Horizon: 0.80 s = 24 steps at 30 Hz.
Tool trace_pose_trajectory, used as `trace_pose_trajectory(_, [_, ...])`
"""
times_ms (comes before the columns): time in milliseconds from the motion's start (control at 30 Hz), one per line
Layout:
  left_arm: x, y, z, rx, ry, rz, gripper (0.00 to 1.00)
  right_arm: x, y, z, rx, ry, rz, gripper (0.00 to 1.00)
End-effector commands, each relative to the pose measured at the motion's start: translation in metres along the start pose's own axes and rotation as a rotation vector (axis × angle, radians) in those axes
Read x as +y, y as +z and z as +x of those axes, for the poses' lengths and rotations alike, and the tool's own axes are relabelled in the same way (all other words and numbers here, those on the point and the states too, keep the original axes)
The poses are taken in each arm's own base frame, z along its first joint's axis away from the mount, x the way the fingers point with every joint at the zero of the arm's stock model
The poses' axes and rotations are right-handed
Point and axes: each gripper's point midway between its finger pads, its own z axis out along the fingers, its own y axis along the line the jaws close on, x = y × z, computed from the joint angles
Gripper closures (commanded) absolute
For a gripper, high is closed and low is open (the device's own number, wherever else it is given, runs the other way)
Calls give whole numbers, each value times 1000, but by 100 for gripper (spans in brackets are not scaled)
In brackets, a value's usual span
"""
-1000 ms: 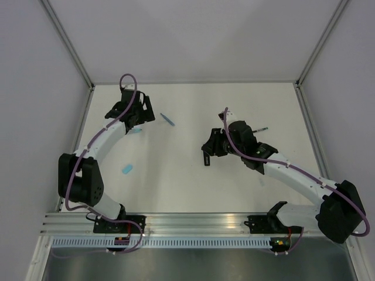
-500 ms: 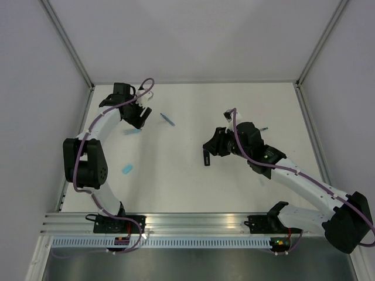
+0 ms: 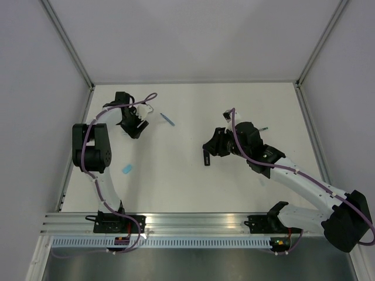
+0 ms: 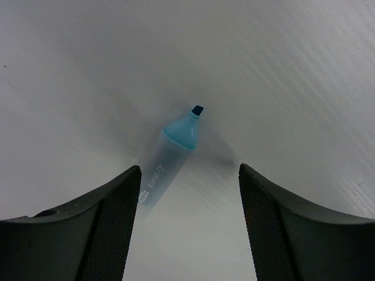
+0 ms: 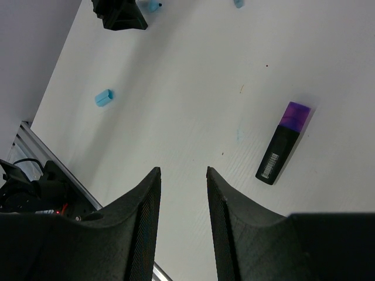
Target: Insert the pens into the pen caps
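Note:
My left gripper (image 4: pixel 189 170) is open and hangs low over the stubby light blue marker (image 4: pixel 170 158). The marker lies uncapped on the table between the jaws, close to the left finger. In the top view the left gripper (image 3: pixel 132 125) hides that marker. My right gripper (image 5: pixel 183 171) is open and empty above bare table. The black-and-purple marker (image 5: pixel 281 146) lies to its right, also seen in the top view (image 3: pixel 206 158). The light blue cap (image 3: pixel 126 169) and the slim bluish pen (image 3: pixel 168 119) lie apart. The thin green pen (image 3: pixel 263 127) peeks out behind the right arm. No separate purple cap shows.
The white table (image 3: pixel 176 187) is walled at the back and both sides. An aluminium rail (image 3: pixel 193 221) runs along the near edge. The light blue cap also shows in the right wrist view (image 5: pixel 104 97), with the left gripper (image 5: pixel 120 14) at its top edge.
The left arm has folded back towards the left wall and its gripper has turned and settled over the light blue marker. The right arm shifted slightly right, then held still.

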Motion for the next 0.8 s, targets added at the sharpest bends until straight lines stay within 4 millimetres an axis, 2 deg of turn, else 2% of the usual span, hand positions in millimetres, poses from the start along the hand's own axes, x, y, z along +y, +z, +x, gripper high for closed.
trace_pose_trajectory(0, [20,-1,-13,-46,61,-31,28,7,-2,-10,-36,-6,-29,57])
trace_pose_trajectory(33, [22,0,-10,-40,56,-33,28,8,-1,-9,-33,-6,-35,57])
trace_pose_trajectory(67, [32,0,0,-34,27,-46,28,9,-1,-8,-27,-4,-39,57])
trace_pose_trajectory(167, [39,2,-1,-33,18,-54,28,9,0,-8,-26,-3,-41,57])
trace_pose_trajectory(267, [40,7,0,-21,-1,-36,29,9,0,-8,-27,-6,-39,57])
trace_pose_trajectory(400, [28,20,9,16,-33,35,32,9,-1,-8,-25,-4,-39,57])
trace_pose_trajectory(633, [12,25,15,24,-69,88,52,10,-3,-10,-32,-7,-42,57])
trace_pose_trajectory(667, [10,26,16,25,-79,92,60,11,-3,-10,-32,-4,-48,57])
trace_pose_trajectory(767, [1,27,15,17,-77,102,69,11,-3,-9,-33,0,-50,57])
